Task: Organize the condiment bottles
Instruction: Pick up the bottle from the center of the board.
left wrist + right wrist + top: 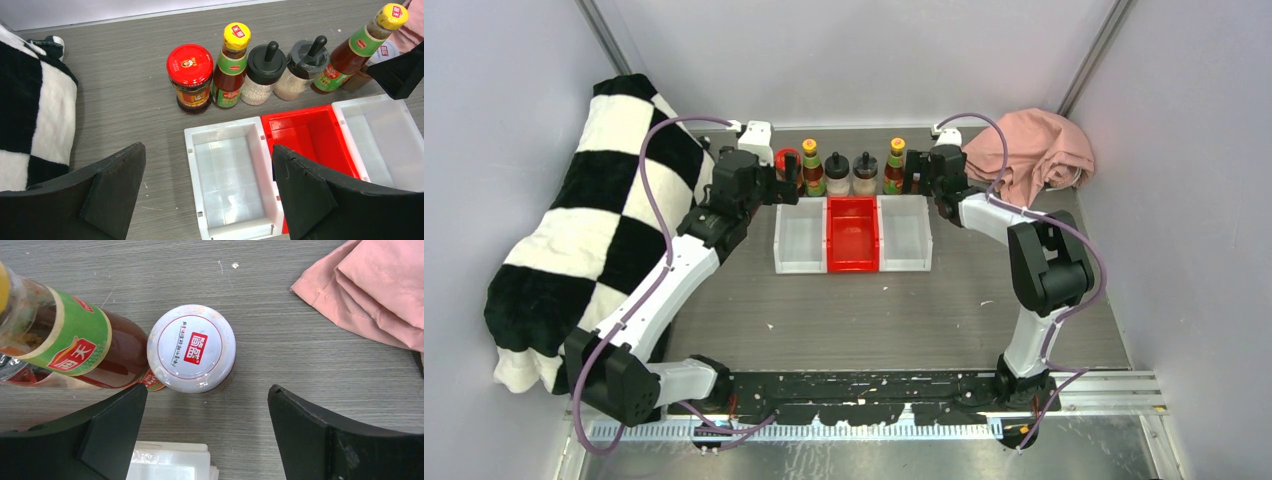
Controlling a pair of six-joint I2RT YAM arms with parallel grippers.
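- Left fingers (112,192) spread, empty, near the left white bin (227,175).
- Right fingers (310,435) spread, empty, above white-lidded jar (191,347).
- Red-lidded jar (190,75), 2 sauce bottles (230,70), 2 shakers (264,72) in a row.

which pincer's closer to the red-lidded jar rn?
Left. The left pincer hovers open just short of the red-lidded jar; the right pincer is at the row's opposite end, open above a white-lidded jar.
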